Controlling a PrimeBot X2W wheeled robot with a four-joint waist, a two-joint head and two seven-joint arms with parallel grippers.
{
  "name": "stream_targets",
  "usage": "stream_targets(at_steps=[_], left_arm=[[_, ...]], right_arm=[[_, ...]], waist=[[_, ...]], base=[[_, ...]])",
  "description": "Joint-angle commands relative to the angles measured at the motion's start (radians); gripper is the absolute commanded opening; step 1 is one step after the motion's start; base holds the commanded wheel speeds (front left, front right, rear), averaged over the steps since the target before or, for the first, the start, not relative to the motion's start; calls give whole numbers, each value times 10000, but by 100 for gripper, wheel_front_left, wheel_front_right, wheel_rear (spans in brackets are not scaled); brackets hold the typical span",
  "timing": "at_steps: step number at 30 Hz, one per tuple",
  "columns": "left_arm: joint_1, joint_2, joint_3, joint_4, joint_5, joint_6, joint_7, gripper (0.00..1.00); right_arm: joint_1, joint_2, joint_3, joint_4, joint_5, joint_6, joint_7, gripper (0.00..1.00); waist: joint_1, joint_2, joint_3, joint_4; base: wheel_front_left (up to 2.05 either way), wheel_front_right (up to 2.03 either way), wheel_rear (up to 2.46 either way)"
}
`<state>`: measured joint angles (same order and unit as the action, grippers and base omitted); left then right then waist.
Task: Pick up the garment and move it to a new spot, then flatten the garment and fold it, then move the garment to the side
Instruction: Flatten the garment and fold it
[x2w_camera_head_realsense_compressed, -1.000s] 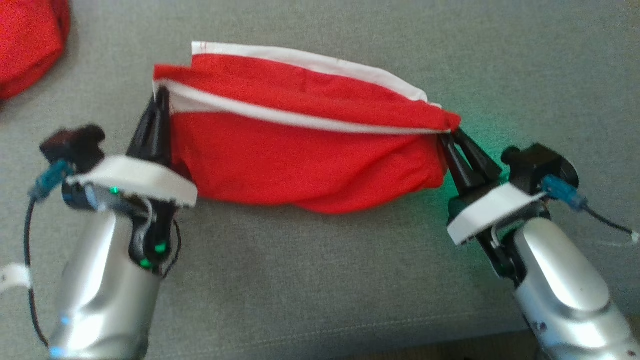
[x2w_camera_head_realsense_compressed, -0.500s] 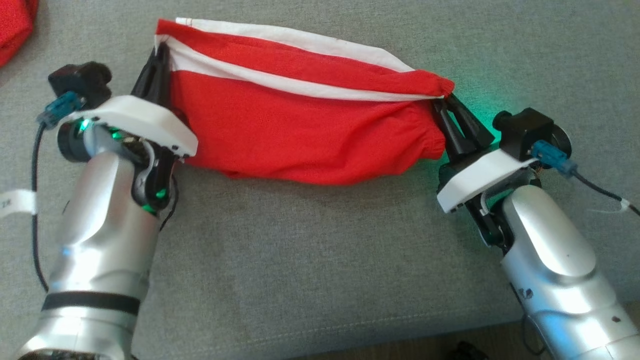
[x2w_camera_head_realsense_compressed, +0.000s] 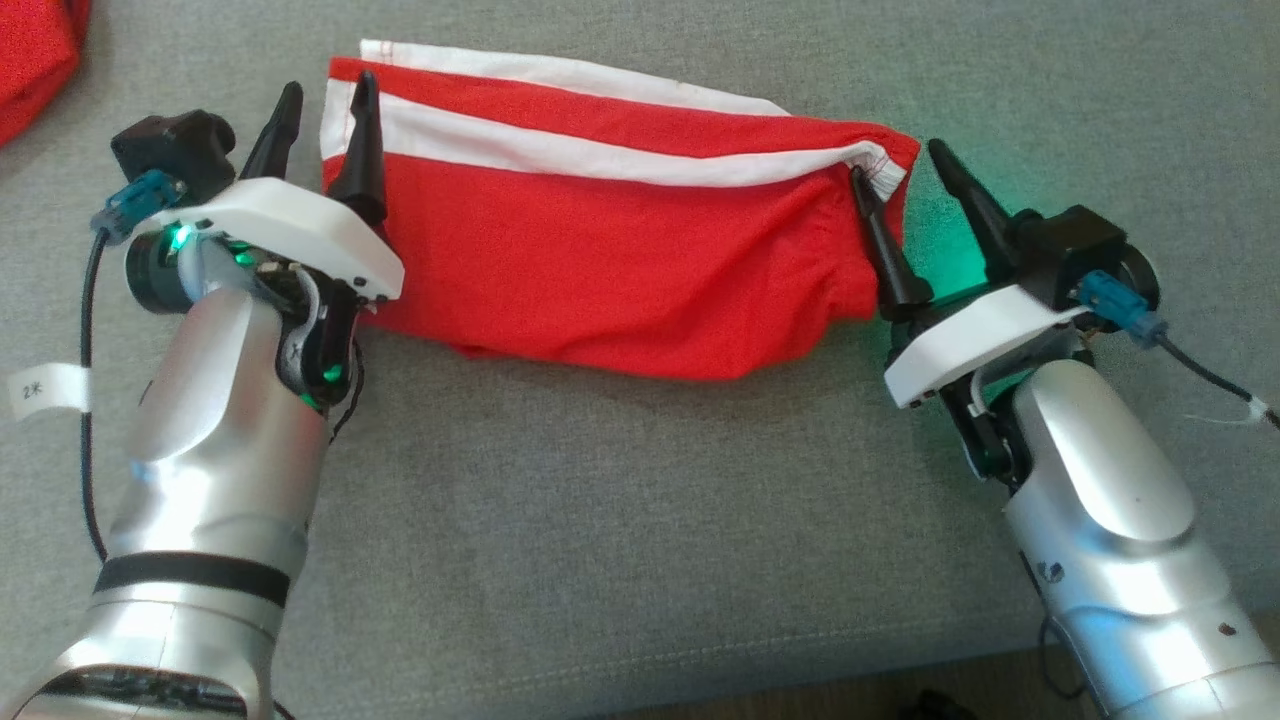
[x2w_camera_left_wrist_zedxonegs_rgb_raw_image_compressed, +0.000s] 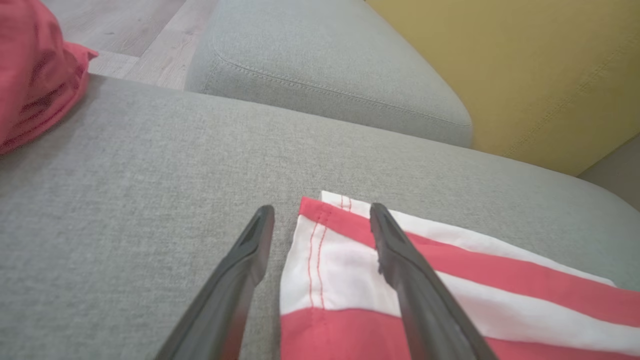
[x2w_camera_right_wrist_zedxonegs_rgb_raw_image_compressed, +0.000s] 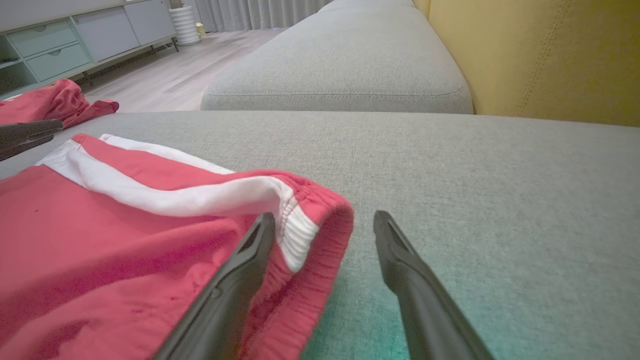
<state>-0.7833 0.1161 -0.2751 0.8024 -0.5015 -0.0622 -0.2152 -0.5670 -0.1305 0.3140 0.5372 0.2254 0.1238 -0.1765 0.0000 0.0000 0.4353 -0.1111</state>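
We log, near first: left gripper (x2w_camera_head_realsense_compressed: 327, 90) jaws wide, straddling striped corner of garment (x2w_camera_head_realsense_compressed: 620, 250), gripping nothing. Right gripper (x2w_camera_head_realsense_compressed: 895, 160) equally wide, one finger over waistband end, other over bare grey cushion (x2w_camera_head_realsense_compressed: 600, 520). Garment lies folded over on cushion between them. Farther off we see second red cloth (x2w_camera_head_realsense_compressed: 30, 60) and yellow backrest (x2w_camera_left_wrist_zedxonegs_rgb_raw_image_compressed: 525, 65).
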Motion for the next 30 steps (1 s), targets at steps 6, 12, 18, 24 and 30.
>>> stream_targets(at_steps=[6,12,18,24,30], left_arm=[[53,260,89,-550,186,-197,-326,100],[784,347,142,-1438,238,-198,-422,100],[2195,467,391,-2886,285,56,-457,100],[3816,394,831,-4677,398,394,-462,100],[5415,189,1139,-6041,608,693,-464,100]], right_arm=[[351,205,-447,-564,-226,69,-163,100],[932,254,-1020,-1030,-347,69,-107,100],[1663,333,-1569,-1820,-493,69,-23,100],[2271,540,-1891,-2723,-655,69,-18,100],[2856,718,-1983,-3298,-682,69,48,100]], waist=[[0,0,-401,190],[0,0,-758,358],[0,0,-1208,537],[0,0,-1753,611],[0,0,-2448,675]], base=[[0,0,0],[0,0,0],[0,0,0],[0,0,0],[0,0,0]])
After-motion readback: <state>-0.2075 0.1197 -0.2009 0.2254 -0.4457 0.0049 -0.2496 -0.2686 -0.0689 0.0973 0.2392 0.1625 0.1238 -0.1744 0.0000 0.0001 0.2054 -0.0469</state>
